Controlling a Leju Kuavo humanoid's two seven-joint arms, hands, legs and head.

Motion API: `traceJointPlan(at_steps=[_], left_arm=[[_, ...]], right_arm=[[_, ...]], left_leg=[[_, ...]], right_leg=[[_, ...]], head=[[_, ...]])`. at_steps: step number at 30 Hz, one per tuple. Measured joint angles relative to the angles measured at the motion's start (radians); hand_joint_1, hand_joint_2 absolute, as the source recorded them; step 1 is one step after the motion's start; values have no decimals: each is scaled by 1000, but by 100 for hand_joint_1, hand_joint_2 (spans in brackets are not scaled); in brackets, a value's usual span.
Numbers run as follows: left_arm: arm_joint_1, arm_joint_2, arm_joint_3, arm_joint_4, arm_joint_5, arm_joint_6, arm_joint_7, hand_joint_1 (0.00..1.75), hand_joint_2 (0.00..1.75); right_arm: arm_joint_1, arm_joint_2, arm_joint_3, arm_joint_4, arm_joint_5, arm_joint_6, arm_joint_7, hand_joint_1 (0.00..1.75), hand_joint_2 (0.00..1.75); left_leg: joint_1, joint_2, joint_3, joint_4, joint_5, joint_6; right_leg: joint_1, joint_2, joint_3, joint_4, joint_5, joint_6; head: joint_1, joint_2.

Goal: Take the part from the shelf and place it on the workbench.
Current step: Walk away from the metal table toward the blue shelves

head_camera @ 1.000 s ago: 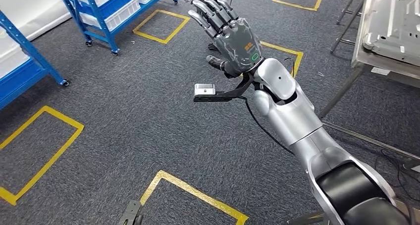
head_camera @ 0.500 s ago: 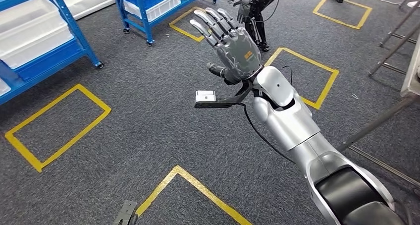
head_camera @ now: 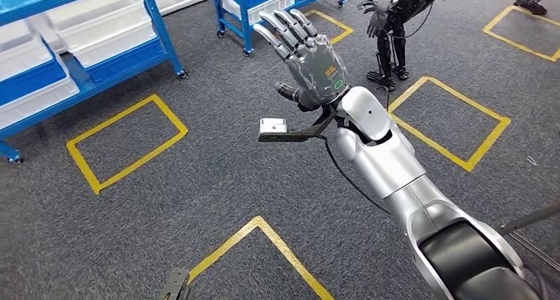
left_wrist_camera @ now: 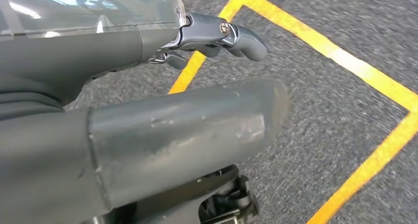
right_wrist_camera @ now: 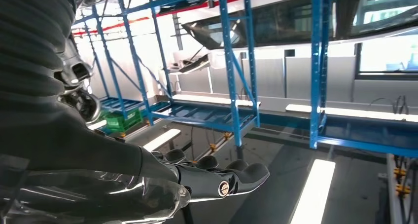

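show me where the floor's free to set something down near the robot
Bare carpet lies between the yellow square by the blue shelf and the yellow corner below the right hand. It is crowded at the far side: shelves and another robot.

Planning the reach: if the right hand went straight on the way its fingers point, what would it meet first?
Probably nothing close: the right hand, open and empty, points steeply upward, into open air. Depth is unclear.
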Motion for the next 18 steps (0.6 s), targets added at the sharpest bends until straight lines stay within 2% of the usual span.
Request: traceJointPlan(at_steps=[2, 3, 4, 6, 7, 9, 11, 12, 13, 14, 15, 16, 18], left_arm=[[-3, -1, 0, 0, 0, 0, 0, 0, 0], [-5, -2, 0, 0, 0, 0, 0, 0, 0], [-6, -3, 0, 0, 1, 0, 0, 0, 0], [-8, -4, 1, 0, 1, 0, -1, 0, 0], [-8, -5, 1, 0, 2, 0, -1, 0, 0], [-11, -7, 1, 0, 3, 0, -1, 0, 0], [-17, -10, 1, 0, 4, 0, -1, 0, 0], [-20, -12, 1, 0, 4, -1, -2, 0, 0], [-21, -13, 1, 0, 4, -1, -2, 0, 0], [-20, -14, 2, 0, 5, -1, -2, 0, 0], [-20, -15, 2, 0, 5, -1, -2, 0, 0], [-20, -15, 2, 0, 6, -1, -2, 0, 0], [-21, -19, 2, 0, 9, -1, -2, 0, 0]], right_arm=[[-2, 0, 0, 0, 0, 1, 0, 0, 175], [-4, 0, 0, 1, 0, 1, 0, 0, 175], [-6, 0, 0, 1, 0, 2, -1, 0, 175], [-9, 0, 0, 2, 2, 4, -2, 0, 175], [-11, 0, 0, 2, 3, 5, -3, 0, 175], [-15, -1, 0, 2, 4, 9, -5, 0, 175], [-18, -4, 0, 3, 5, 14, -7, 0, 175], [-17, -5, 0, 4, 5, 16, -7, 0, 175], [-16, -6, 0, 5, 5, 17, -7, 0, 175], [-15, -8, 0, 7, 5, 17, -7, 0, 175], [-15, -9, 0, 7, 5, 17, -7, 0, 175], [-16, -9, -1, 7, 5, 17, -7, 0, 175], [-20, -11, -1, 7, 6, 17, -7, 0, 175]], left_leg=[[-3, 35, 78, -146, 52, 2], [-7, 48, 102, -192, 64, 7], [-11, 54, 112, -212, 64, 12], [-14, 35, 111, -213, 65, 26], [-13, 24, 113, -215, 67, 31], [-9, 6, 117, -221, 71, 44], [-9, -14, 117, -222, 73, 52], [-9, -26, 117, -222, 73, 54], [-10, -40, 117, -221, 73, 55], [-11, -54, 117, -220, 73, 55], [-11, -68, 117, -218, 73, 55], [-11, -83, 117, -215, 72, 54], [-11, -108, 112, -209, 71, 48]], right_leg=[[2, -20, 3, 5, -7, 8], [4, -28, 4, 7, -10, 12], [7, -36, 4, 9, -12, 16], [9, -52, 8, 9, -15, 24], [7, -49, 10, 13, -20, 30], [0, -7, -10, 63, -55, 39], [-2, 45, -71, 189, -118, 43], [-2, 56, -106, 255, -141, 44], [-2, 60, -130, 297, -148, 43], [-1, 62, -138, 305, -137, 42], [-1, 65, -126, 270, -106, 38], [-2, 77, -98, 205, -65, 34], [-5, 125, -41, 76, -12, 26]], head=[[0, 0], [0, 0], [0, 0], [0, 0], [0, 0], [0, 0], [1, 0], [1, 0], [1, 0], [1, 0], [1, 0], [1, 0], [0, 0]])
